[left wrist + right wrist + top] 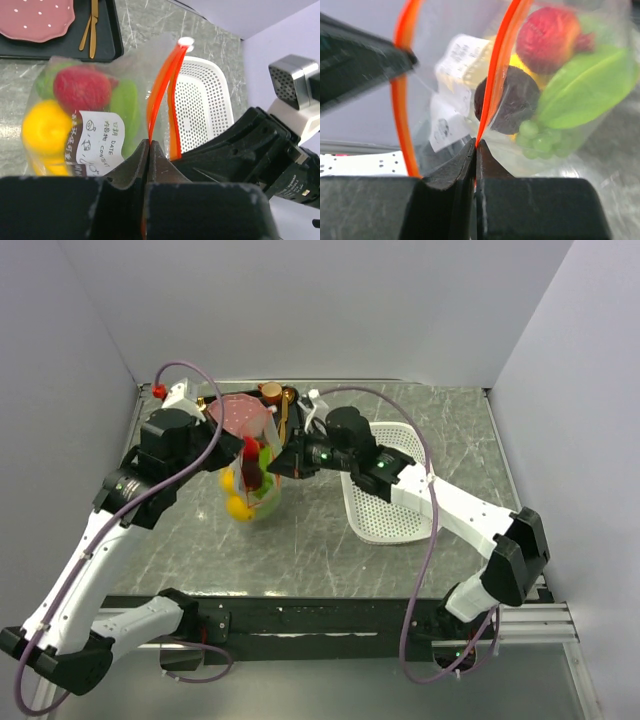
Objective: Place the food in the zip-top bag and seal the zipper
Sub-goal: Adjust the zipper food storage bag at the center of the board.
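The clear zip-top bag (252, 480) hangs between both grippers above the table, with the food inside: a red piece (82, 89), yellow pieces (46, 127), green pieces (580, 92) and a dark purple one (512, 100). Its orange-red zipper (162, 90) is parted, the two strips bowing apart. My left gripper (149, 144) is shut on one zipper strip. My right gripper (476, 145) is shut on the other strip (502, 60). In the top view the left gripper (222, 435) is left of the bag and the right gripper (290, 462) is right of it.
A pink speckled plate (240, 415) and gold cutlery (90, 30) lie on a black tray (107, 47) at the back. A white perforated basket (385, 500) stands right of the bag. Walls close in left, back and right.
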